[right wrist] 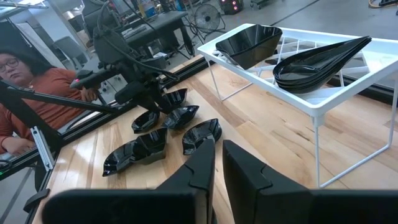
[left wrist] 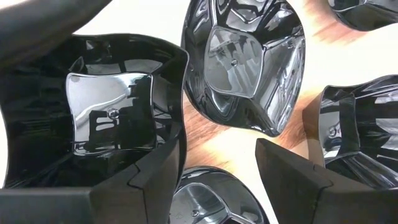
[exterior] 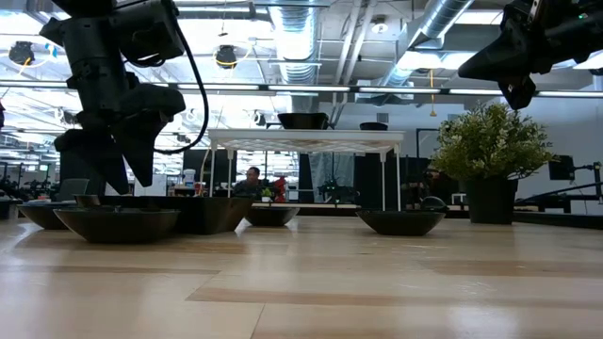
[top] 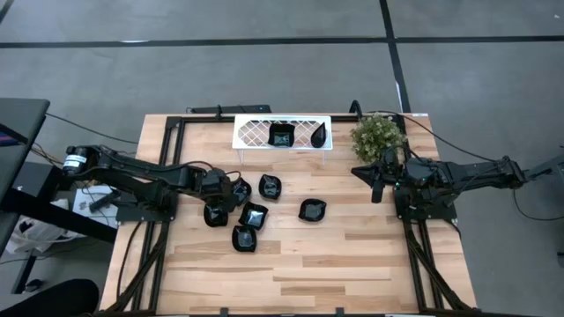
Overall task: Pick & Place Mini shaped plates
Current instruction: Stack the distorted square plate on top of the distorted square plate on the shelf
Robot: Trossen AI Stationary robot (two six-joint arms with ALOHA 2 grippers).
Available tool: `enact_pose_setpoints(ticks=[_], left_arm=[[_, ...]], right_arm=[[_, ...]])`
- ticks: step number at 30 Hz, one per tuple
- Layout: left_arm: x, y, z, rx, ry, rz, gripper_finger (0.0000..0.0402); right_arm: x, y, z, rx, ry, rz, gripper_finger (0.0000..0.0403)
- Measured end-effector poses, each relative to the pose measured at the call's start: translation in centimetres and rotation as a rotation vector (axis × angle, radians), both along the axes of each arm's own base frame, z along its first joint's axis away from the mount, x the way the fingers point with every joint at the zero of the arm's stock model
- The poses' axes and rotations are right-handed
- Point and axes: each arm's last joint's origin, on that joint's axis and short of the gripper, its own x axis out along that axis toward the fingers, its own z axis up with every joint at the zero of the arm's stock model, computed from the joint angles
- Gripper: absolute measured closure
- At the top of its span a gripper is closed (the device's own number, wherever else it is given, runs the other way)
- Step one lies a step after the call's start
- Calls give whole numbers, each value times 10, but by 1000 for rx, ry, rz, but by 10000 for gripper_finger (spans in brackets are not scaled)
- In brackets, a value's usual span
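Left gripper (top: pixel 218 201) is low over the cluster of mini shaped plates (top: pixel 253 214) on the table's (top: pixel 352 264) left-centre, fingers spread wide and straddling the wavy rim of a squarish plate (left wrist: pixel 112 112); not clamped, nothing lifted. In the left wrist view a teardrop plate (left wrist: pixel 245 62) lies just beside it, more black dishes around. One plate (top: pixel 312 210) sits apart, right of the cluster. Two more are up on the white lattice tray (top: pixel 251 132) at the far edge: a squarish one (top: pixel 281 135) and a leaf-shaped one (top: pixel 321 135). Right gripper (top: pixel 377 180) hangs raised at the right side near the green plant (top: pixel 377 134), fingers nearly together, holding nothing. A person (right wrist: pixel 28 81) in an orange top shows beyond the table in the right wrist view.
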Motion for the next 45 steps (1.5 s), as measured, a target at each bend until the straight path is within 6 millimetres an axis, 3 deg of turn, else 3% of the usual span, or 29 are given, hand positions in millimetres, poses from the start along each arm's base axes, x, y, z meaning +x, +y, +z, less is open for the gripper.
enact_pose_setpoints(ticks=[37, 45], left_arm=[[-8, 1, -10, 6, 22, 35, 187], [-8, 1, -10, 13, 23, 27, 208]], right_arm=[[0, 0, 0, 0, 0, -1, 378], [0, 0, 0, 9, -3, -3, 379]])
